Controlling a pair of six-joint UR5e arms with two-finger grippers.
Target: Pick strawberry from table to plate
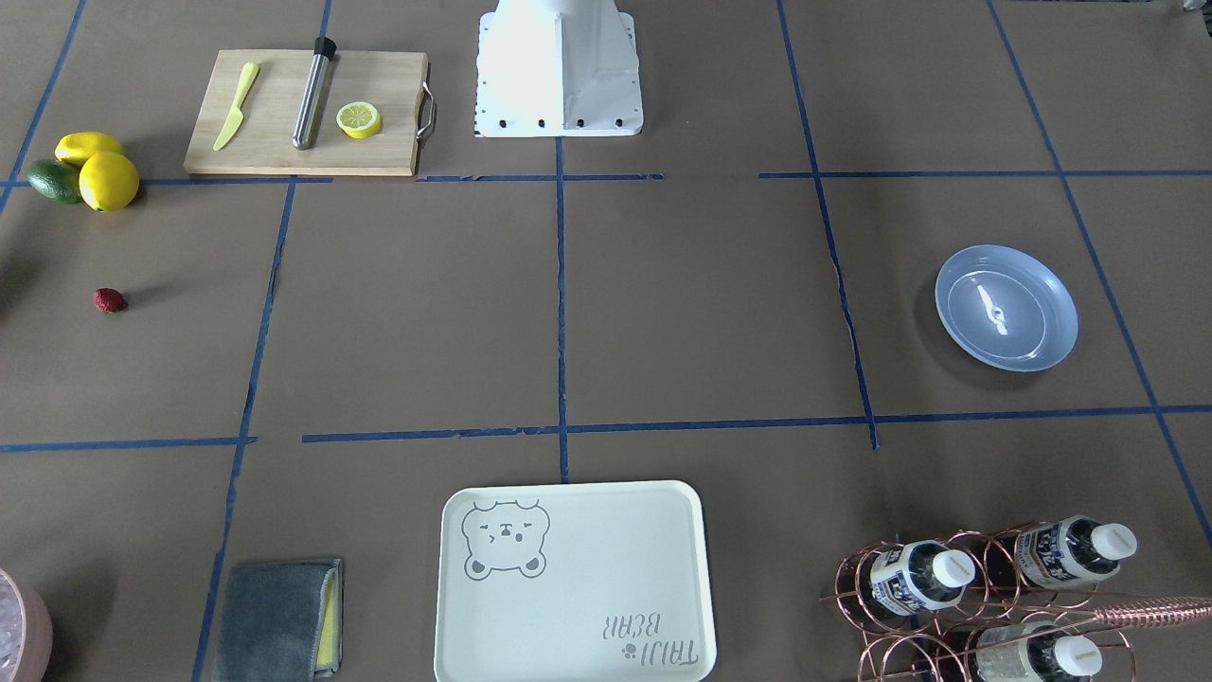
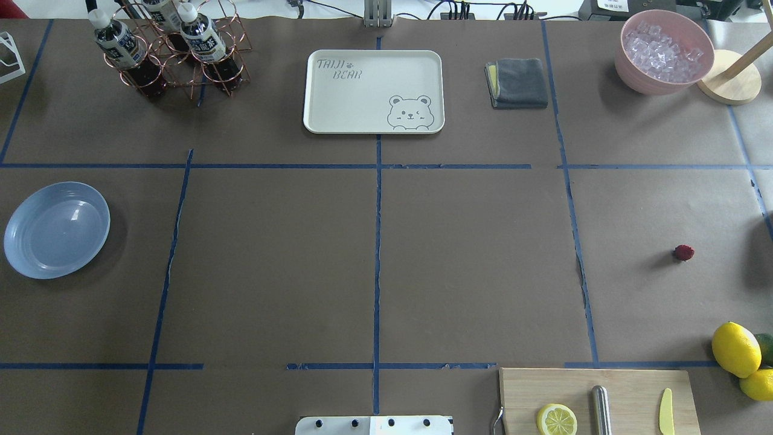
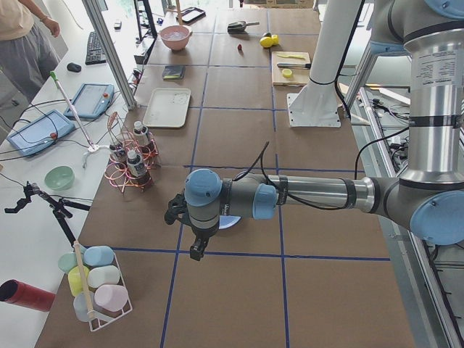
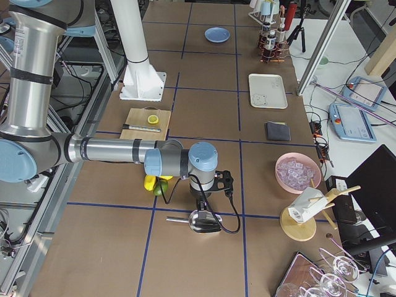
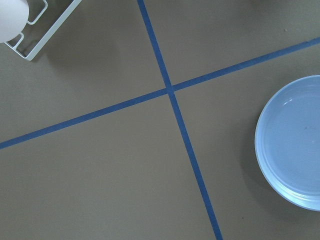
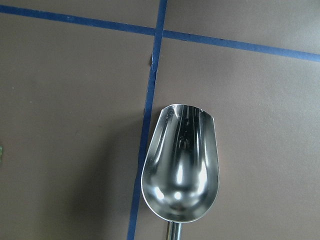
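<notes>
The strawberry (image 2: pixel 683 252) is a small dark-red berry lying alone on the brown table (image 2: pixel 272 260) on the robot's right side, also seen at the left of the front view as the strawberry (image 1: pixel 110 300). The light blue plate (image 2: pixel 56 229) sits bare at the far left of the table, and the plate (image 5: pixel 295 145) fills the right edge of the left wrist view. My left gripper (image 3: pixel 196 250) hangs beside the plate, and my right gripper (image 4: pixel 200 205) hangs past the lemons. Both show only in the side views, so I cannot tell whether they are open or shut.
A metal scoop (image 6: pixel 181 170) lies under the right wrist. Lemons (image 2: pixel 735 349) and an avocado sit near a cutting board (image 2: pixel 628 399) holding a lemon slice, knife and steel bar. A bear tray (image 2: pixel 373 90), bottle rack (image 2: pixel 172 45), grey cloth (image 2: pixel 517 83) and ice bowl (image 2: pixel 664 51) line the far edge.
</notes>
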